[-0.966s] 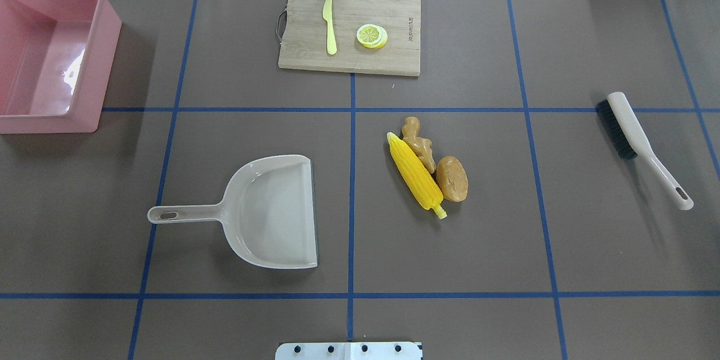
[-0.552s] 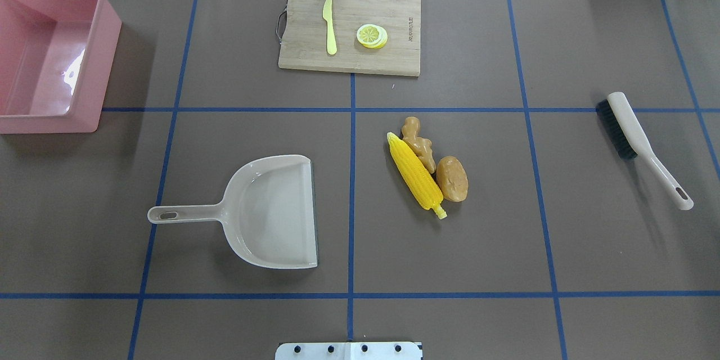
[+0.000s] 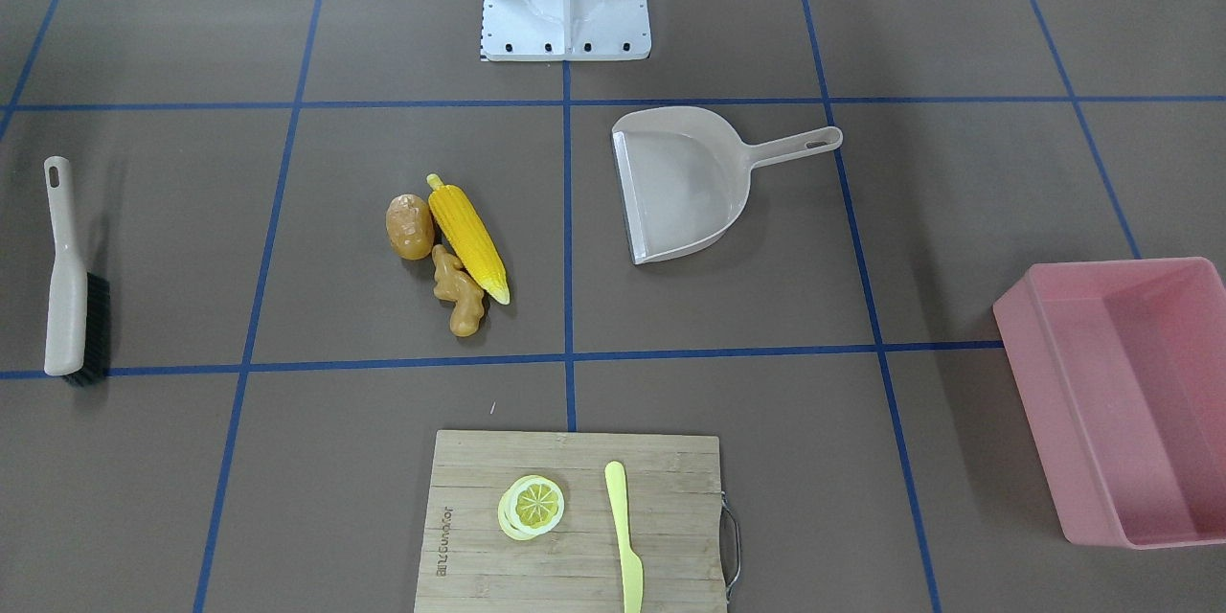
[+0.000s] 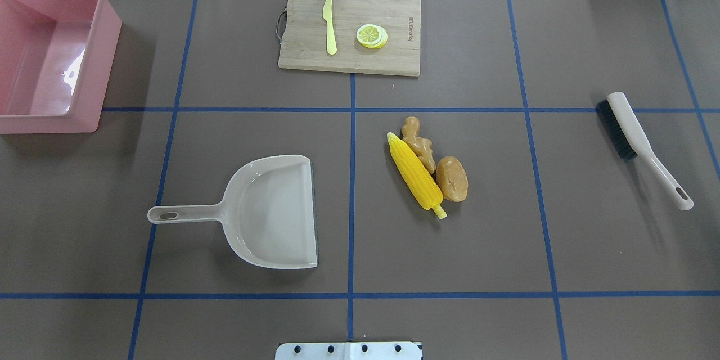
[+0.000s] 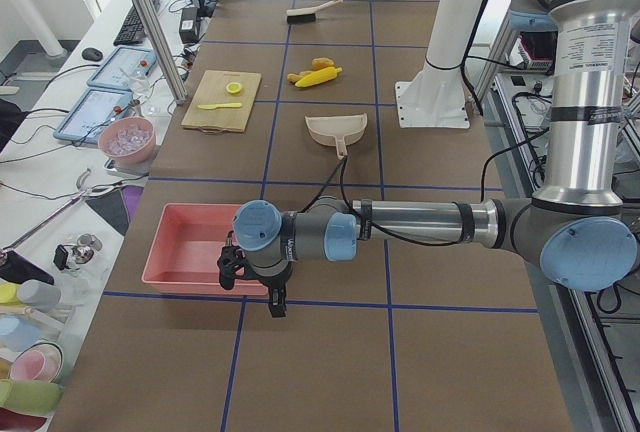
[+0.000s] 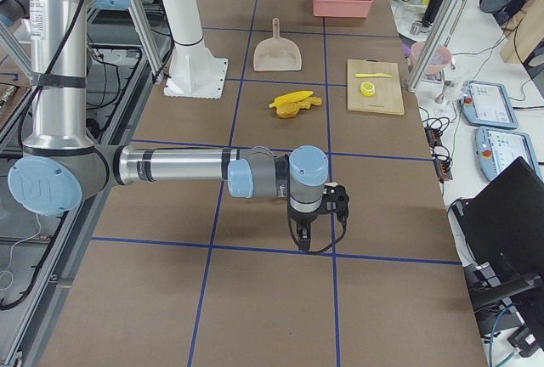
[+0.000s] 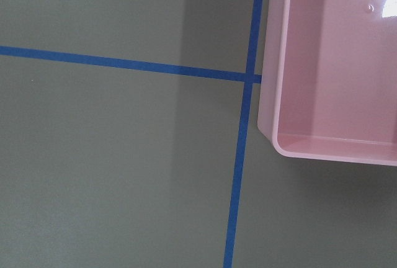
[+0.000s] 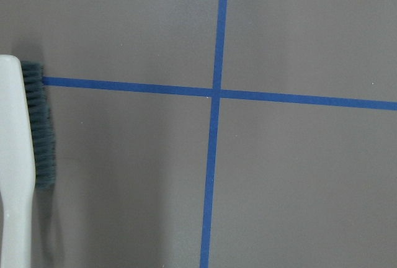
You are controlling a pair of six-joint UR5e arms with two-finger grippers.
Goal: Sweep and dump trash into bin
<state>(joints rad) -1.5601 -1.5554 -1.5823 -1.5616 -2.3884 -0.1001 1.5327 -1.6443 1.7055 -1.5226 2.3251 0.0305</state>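
Nothing of the sweep has begun, by the look of it: the tools lie untouched and all the trash is on the table.

Nearest the robot's edge and left of centre lies the dustpan, flat, its open mouth facing the table's middle and its handle pointing to the left edge. Just right of centre lies the trash in one cluster: the corn cob, with the potato and the ginger root touching it. Toward the right edge lies the brush, bristles down.

At the far left corner stands the pink bin. At the middle of the far edge a cutting board carries a knife and lemon slices.

The left gripper hangs beside the bin. The right gripper hangs beyond the brush. I cannot tell how the jaws of either stand.

The next move likely calls for the right arm to take the brush handle and the left to take the dustpan handle.
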